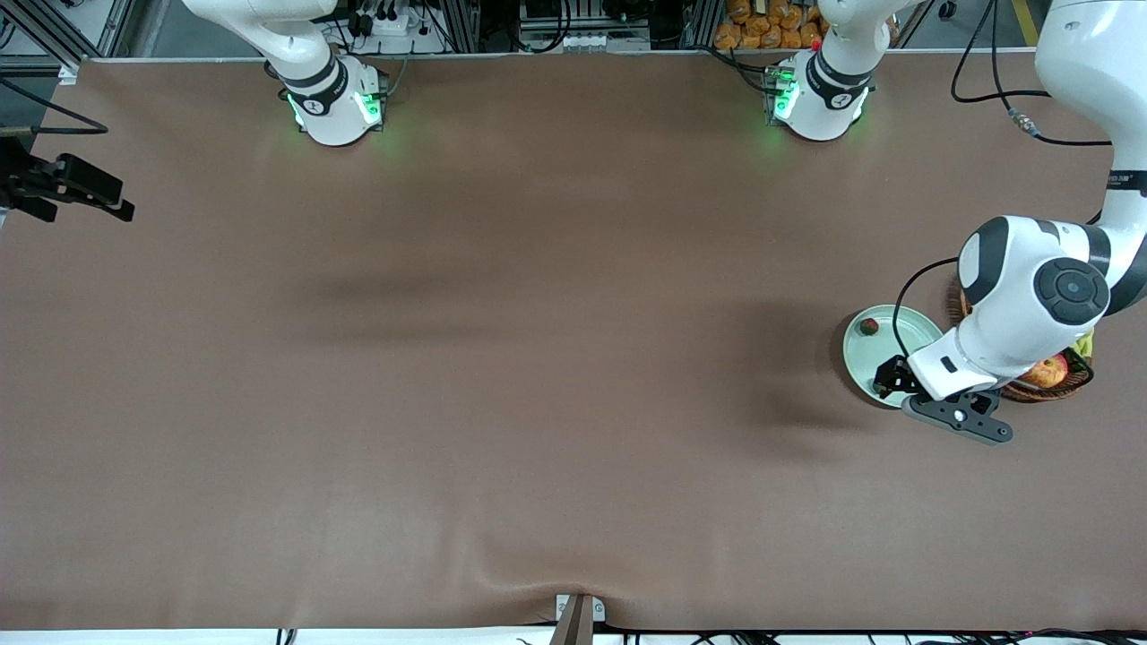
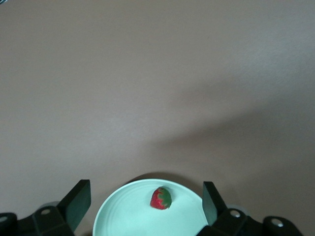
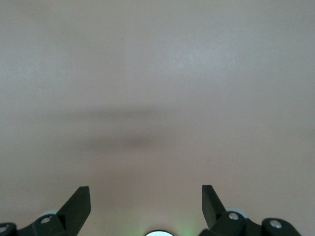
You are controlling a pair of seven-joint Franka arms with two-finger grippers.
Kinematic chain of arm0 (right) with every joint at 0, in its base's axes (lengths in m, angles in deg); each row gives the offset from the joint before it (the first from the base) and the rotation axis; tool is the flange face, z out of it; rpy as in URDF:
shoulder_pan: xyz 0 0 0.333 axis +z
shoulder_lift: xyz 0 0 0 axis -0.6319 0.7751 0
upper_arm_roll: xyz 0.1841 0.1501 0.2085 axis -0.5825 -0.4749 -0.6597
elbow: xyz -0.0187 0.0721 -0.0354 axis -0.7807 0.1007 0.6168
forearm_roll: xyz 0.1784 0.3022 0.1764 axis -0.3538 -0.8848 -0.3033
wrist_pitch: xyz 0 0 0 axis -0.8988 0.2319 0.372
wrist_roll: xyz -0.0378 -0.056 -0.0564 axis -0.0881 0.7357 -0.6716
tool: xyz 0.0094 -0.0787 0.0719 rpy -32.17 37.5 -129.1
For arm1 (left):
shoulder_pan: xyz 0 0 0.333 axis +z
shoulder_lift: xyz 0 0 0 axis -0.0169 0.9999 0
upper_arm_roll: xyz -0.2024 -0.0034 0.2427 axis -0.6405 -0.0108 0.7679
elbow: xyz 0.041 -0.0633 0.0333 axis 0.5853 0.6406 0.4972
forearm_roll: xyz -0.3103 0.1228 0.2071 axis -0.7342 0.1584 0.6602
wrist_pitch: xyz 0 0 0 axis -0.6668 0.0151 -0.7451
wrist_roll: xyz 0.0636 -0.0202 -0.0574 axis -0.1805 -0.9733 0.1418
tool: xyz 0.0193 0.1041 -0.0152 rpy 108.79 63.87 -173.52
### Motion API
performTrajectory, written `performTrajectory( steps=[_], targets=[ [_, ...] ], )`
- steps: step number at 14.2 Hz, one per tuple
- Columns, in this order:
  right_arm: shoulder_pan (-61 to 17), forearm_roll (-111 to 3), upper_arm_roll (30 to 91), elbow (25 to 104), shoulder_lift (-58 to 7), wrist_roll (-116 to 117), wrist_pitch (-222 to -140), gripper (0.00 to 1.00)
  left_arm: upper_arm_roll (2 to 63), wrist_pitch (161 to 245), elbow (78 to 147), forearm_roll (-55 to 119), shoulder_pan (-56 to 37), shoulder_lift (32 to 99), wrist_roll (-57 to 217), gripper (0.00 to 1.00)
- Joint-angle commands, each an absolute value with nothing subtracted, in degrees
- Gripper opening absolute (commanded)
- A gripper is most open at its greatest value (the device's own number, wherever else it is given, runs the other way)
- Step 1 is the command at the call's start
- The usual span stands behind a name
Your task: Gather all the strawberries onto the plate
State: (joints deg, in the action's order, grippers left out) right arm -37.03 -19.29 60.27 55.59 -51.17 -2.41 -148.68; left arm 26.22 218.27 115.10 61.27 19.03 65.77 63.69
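Two strawberries, dark red with green tops, lie on the pale mint-green plate [image 1: 883,345] [image 2: 123,219] at the left arm's end of the table. My left gripper [image 1: 890,376] [image 2: 145,191] hangs over the plate's rim on the side nearer the front camera. It is open, and nothing is between its fingers. My right gripper [image 3: 145,194] is open and empty above bare brown table near its own base. It shows in the front view, where that arm waits.
A brown wicker basket [image 1: 1030,391] holding a red-yellow apple [image 1: 1048,371] stands right beside the plate, partly hidden under the left arm. My black right gripper juts in at the right arm's end. The brown cloth [image 1: 538,358] is wrinkled at its near edge.
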Motion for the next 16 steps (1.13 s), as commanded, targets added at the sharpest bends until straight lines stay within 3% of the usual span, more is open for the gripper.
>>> performTrajectory(
  steps=[1, 3, 6, 8, 12, 16],
  targets=[
    [-37.8, -18.8, 58.3, 55.5, -51.6, -2.2, -147.9, 1.0, 33.8, 214.0, 111.8, 59.3, 10.8, 64.7, 64.2, 1.0],
    [-39.9, -18.8, 57.4, 55.5, -51.5, -2.2, -148.0, 1.0, 38.2, 212.4, 111.1, 57.0, 6.1, 63.6, 64.1, 1.0],
    [-40.0, -18.8, 57.4, 55.6, -51.4, -2.2, -148.0, 1.0, 38.7, 209.0, 109.5, 55.1, 4.8, 62.4, 64.2, 1.0],
    [-40.2, -18.8, 57.4, 55.6, -51.4, -2.2, -148.0, 1.0, 44.3, 207.1, 108.6, 54.2, -0.4, 61.3, 64.1, 1.0],
    [-41.2, -19.0, 57.3, 55.5, -51.5, -2.2, -148.0, 1.0, 44.9, 205.6, 106.9, 53.1, -0.6, 60.5, 63.5, 1.0],
    [-40.9, -18.8, 57.4, 55.5, -51.5, -2.2, -148.0, 1.0, 45.1, 192.9, 99.9, 49.4, -1.8, 56.8, 64.9, 1.0]
  ],
)
